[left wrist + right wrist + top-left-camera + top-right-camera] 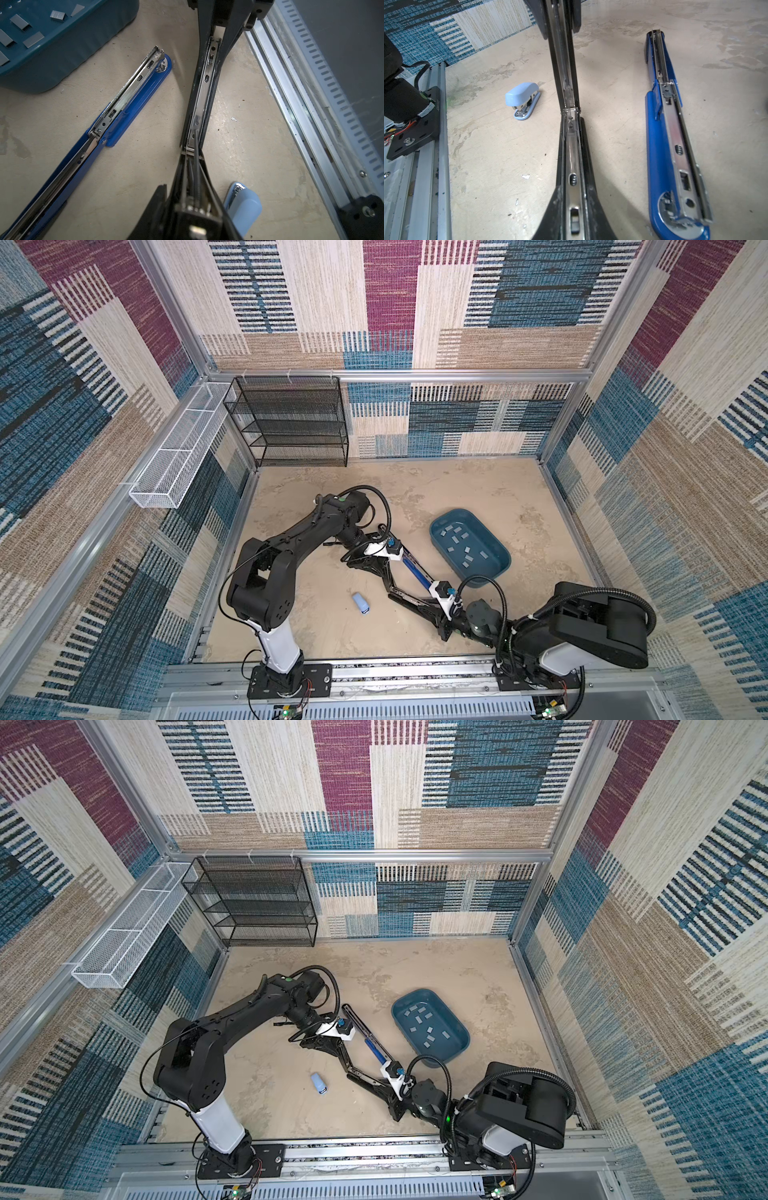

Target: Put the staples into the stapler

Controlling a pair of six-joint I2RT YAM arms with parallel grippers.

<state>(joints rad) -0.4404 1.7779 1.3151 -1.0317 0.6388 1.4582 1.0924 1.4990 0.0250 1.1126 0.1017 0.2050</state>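
A long black stapler (409, 598) is swung wide open just above the table, held between both grippers. My left gripper (374, 572) (193, 207) is shut on its cover end, where the spring shows. My right gripper (424, 605) (574, 207) is shut on the other end, along the bare metal magazine channel (205, 83) (572, 145). The staples (461, 537) (20, 22) lie as several small grey strips loose in a teal tray (505, 568) (72, 52) to the right of the grippers.
A blue stapler (419, 570) (128, 99) (660, 155) lies open and flat between the black one and the tray. A small light-blue stapler (361, 603) (523, 99) sits front left. A black mesh shelf (291, 418) and a white mesh basket (178, 456) stand at the back left.
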